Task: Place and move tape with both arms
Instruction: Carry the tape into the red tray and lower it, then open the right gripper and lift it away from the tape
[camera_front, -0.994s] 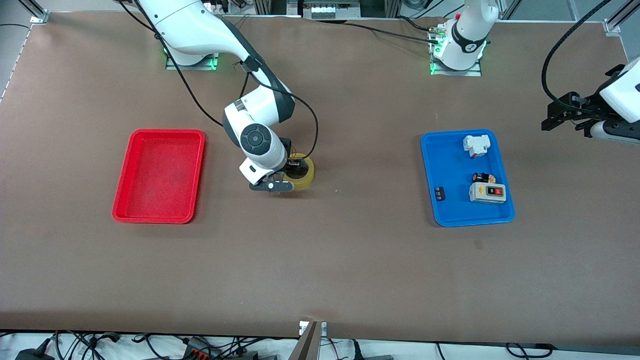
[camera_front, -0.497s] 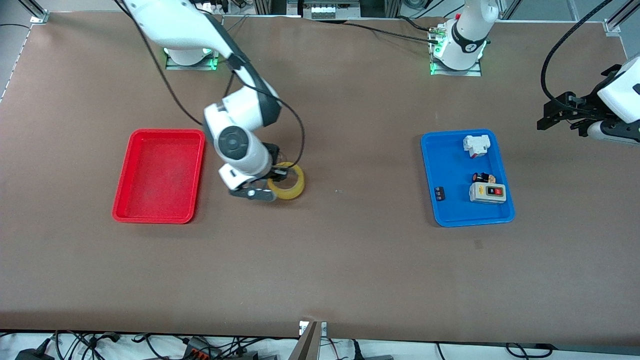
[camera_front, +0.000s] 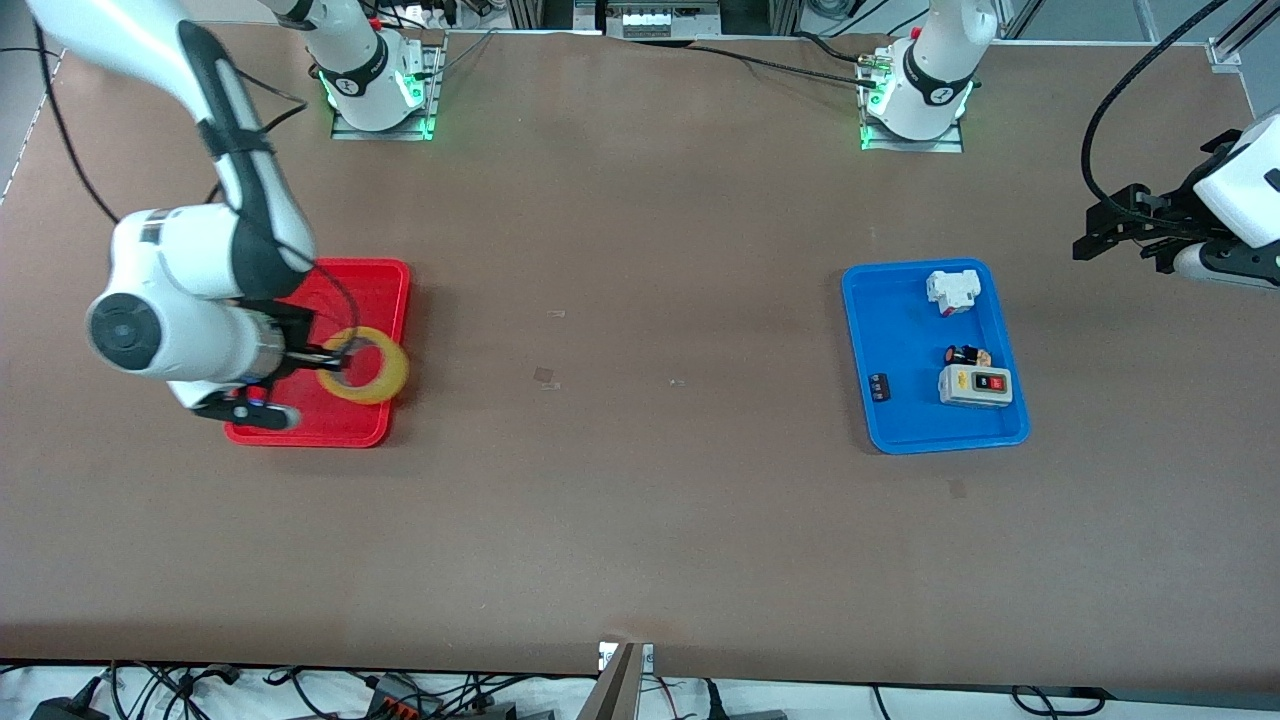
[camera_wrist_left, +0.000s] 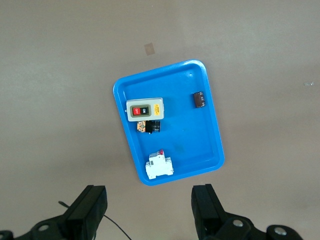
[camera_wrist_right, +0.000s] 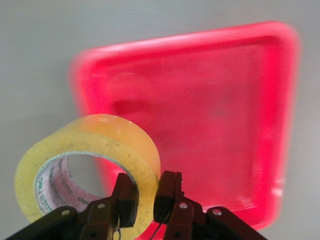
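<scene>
Tape (camera_front: 364, 365) up in the air, over the red tray (camera_front: 345, 425), at the tray edge toward the tabletop's middle. Pinched through its wall by the right end effector (camera_front: 335, 352), one finger inside the hole, the other on the outer face, closed on the roll. Seen in the right wrist view as a translucent yellow ring (camera_wrist_right: 87, 170) with print on its inner core, fingers (camera_wrist_right: 125, 197) clamped across its rim at the right end effector (camera_wrist_right: 144, 197), red tray (camera_wrist_right: 220, 125) blurred beneath.

Right arm (camera_front: 180, 300) reaching from its base down over the tray's end nearer its own side of the tabletop, white wrist covering part of the tray.

Tabletop (camera_front: 620, 500) brown, bare across the middle between the two trays.

Blue tray (camera_front: 890, 430) well apart, toward the left arm's end. Holding a white breaker (camera_front: 952, 290) farthest from the front camera, a small black and orange part (camera_front: 966, 355) near the middle, a grey switch box (camera_front: 975, 385) with red and black buttons just nearer than that, and a small dark piece (camera_front: 879, 387) by the tray's inner wall. Same things in the left wrist view: blue tray (camera_wrist_left: 205, 145), switch box (camera_wrist_left: 145, 109), breaker (camera_wrist_left: 159, 166), dark piece (camera_wrist_left: 199, 99).

Left end effector (camera_front: 1120, 232) waiting past the blue tray at the tabletop's edge, fingers (camera_wrist_left: 93, 207) spread wide apart, holding nothing (camera_wrist_left: 150, 210).
</scene>
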